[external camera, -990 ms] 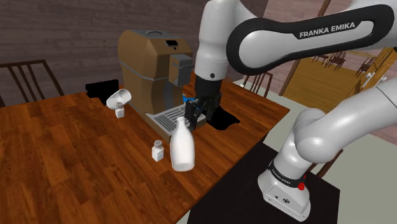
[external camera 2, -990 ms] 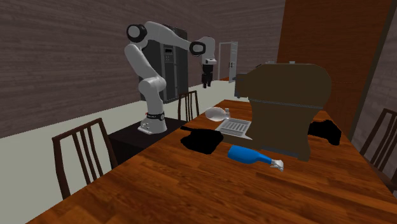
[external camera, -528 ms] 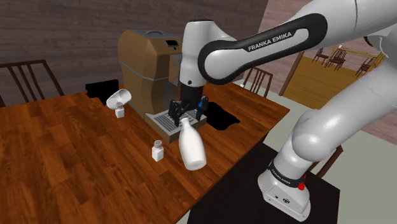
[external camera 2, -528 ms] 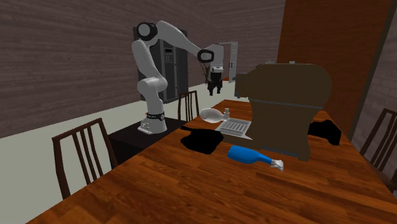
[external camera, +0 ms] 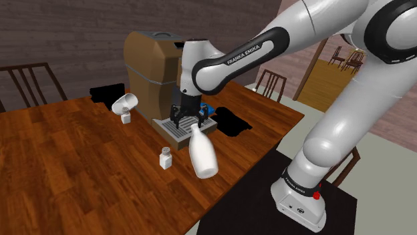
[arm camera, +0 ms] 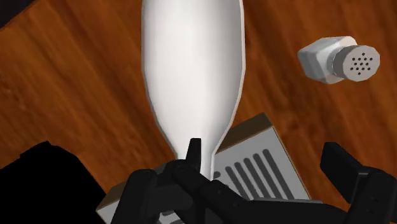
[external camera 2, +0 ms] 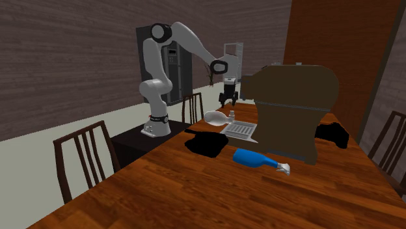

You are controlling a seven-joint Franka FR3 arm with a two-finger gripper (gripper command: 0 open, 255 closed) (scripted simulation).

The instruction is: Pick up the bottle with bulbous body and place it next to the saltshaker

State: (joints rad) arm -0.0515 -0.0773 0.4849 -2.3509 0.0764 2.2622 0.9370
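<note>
Your hand (external camera: 187, 121) is spread open and grasps nothing. In the wrist view its 2 fingers (arm camera: 159, 191) stand well apart, and the neck of the white bottle (external camera: 202, 153) sits hard by 1 of them and far from the other. I cannot tell whether that finger touches the neck.

The bottle is on the table (external camera: 67, 167) close to its near edge, a little to the shoulder view's right of the saltshaker (external camera: 165, 158). It lies on its side, with its neck pointing toward the hand and the coffee machine (external camera: 150, 67).

I judge the step in hand to be the grasp.
- **Centre first:** shift the hand sideways until the neck lies midway between the 2 fingers. If you close from here, the nearer finger will likely shove the neck, and a round-bodied bottle lying on its side could swing round or roll.
- **Match the neck:** turn the hand to the way the neck points so both fingers meet it squarely.
- **Go lower:** take the neck just short of its flare, which should keep it from slipping through.
- **Mind what is below:** close slowly and keep clear of the drip tray (arm camera: 254, 168) under the hand.

When you place it, lift only a little. The saltshaker is small and would probably tip at a light knock.
</note>
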